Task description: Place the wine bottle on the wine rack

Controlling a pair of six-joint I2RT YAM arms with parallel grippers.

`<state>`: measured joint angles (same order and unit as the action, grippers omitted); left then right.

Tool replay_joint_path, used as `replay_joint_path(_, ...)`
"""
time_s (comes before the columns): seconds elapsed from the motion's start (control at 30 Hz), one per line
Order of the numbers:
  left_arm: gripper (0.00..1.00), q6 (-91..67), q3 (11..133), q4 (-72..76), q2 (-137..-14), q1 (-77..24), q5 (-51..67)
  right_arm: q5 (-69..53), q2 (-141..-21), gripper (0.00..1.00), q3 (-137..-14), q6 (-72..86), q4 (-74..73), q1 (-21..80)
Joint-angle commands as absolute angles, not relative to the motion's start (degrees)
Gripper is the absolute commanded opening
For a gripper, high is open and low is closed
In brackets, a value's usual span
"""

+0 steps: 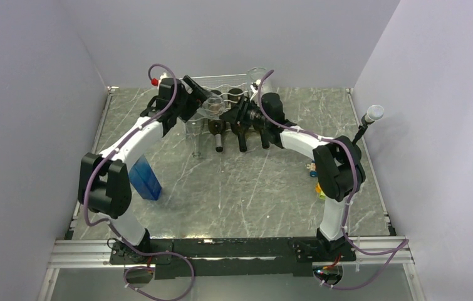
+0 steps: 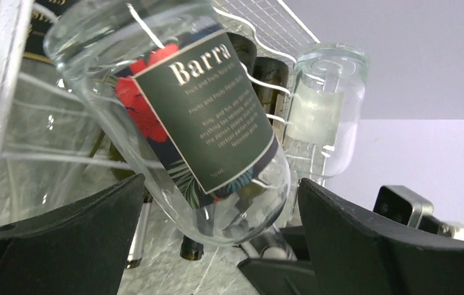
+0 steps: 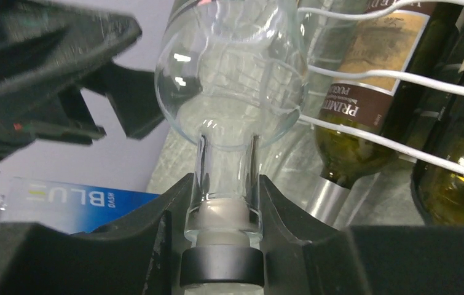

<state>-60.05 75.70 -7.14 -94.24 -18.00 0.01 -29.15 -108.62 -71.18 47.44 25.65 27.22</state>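
The right gripper (image 3: pixel 224 187) is clamped on the neck of the wine bottle (image 3: pixel 232 74), a clear glass one. Its fingers (image 3: pixel 168 215) press both sides just above the stopper. The left gripper (image 2: pixel 220 196) stands spread wide, with its fingers (image 2: pixel 69 233) either side of the bottle's fat end. A gap shows at each side, so it grips nothing. Both arms reach forward from their bases and bend inward, and the two wrists meet in front of the wine rack (image 1: pixel 230 83) at the far middle of the table (image 1: pixel 252 182). The wine bottle hangs tilted at the rack's front left, its "Barra" label turned to the left wrist camera and its base toward the white wires. Whether the base already lies in a cradle I cannot tell, since the clear glass and thin wires blend together. Dark bottles (image 1: pixel 241 133) lie in the rack with their necks pointing outward, and a second clear bottle (image 2: pixel 327 104) sits at the rack's far side. A blue box (image 1: pixel 145 179) stands beside the left arm. The right wrist view cuts off the wine bottle's upper body.
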Motion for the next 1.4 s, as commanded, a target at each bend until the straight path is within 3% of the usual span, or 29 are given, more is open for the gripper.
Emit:
replay_joint_path(0.0,0.99,-57.1,82.4,-6.2,-98.3,-18.1,2.6,-34.7,-105.5,0.0,-74.9,38.6,21.4,28.1)
replay_joint_path(0.2,0.99,-54.3,88.6,-10.1,-104.4,-17.6,3.9,-32.2,-108.5,0.0,-82.6,27.0,8.1,31.7)
replay_joint_path(0.37,0.98,-52.8,89.6,-11.4,-106.0,-17.5,4.3,-31.7,-112.7,0.0,-86.9,26.1,5.4,32.5)
replay_joint_path(0.57,0.95,-52.2,89.7,-11.6,-107.5,-17.5,5.7,-34.7,-117.7,0.13,-90.2,27.8,6.1,32.4)
replay_joint_path(0.83,0.93,-52.7,89.7,-11.1,-109.3,-17.4,7.6,-40.0,-121.4,0.39,-91.1,34.3,12.2,31.5)
replay_joint_path(0.97,0.92,-53.1,89.6,-11.1,-109.3,-17.4,7.6,-40.2,-121.6,0.67,-90.3,35.8,14.2,31.4)
replay_joint_path(1.03,0.92,-53.0,89.6,-11.2,-109.2,-17.4,7.3,-40.6,-121.5,0.75,-90.2,36.3,15.3,31.4)
replay_joint_path(1.2,0.92,-53.1,89.1,-11.0,-109.2,-17.3,7.4,-41.9,-123.1,0.77,-91.8,39.6,17.3,30.7)
replay_joint_path(1.37,0.92,-53.4,88.3,-10.4,-109.1,-17.2,7.5,-39.4,-123.4,0.72,-90.9,43.4,18.8,29.7)
